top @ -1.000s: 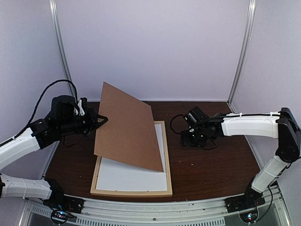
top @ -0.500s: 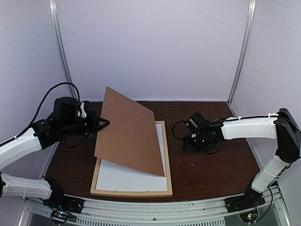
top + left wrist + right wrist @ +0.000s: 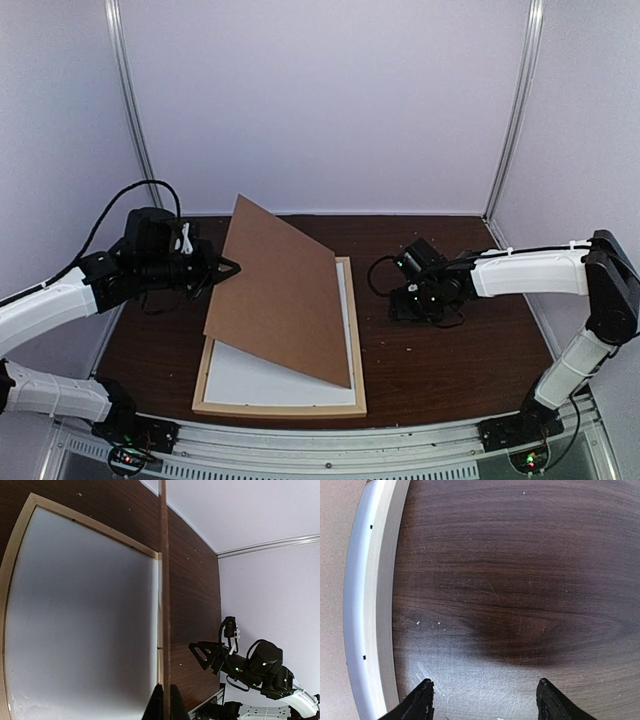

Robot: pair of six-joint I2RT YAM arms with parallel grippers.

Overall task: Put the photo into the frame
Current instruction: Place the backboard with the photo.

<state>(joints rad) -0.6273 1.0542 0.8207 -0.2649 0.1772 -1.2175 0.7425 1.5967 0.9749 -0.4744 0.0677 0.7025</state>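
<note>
Left gripper clenches the board edge, tilted above the frame; right gripper hangs released, right of it.

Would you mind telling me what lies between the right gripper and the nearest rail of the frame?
Only bare dark tabletop with a few tiny pale specks. The right wrist view shows this stretch between the open right gripper and the frame.

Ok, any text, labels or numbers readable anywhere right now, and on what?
None readable in any view.
brown board: blank.
photo, white back up in the frame: blank.
table: only scratches and specks.
</note>
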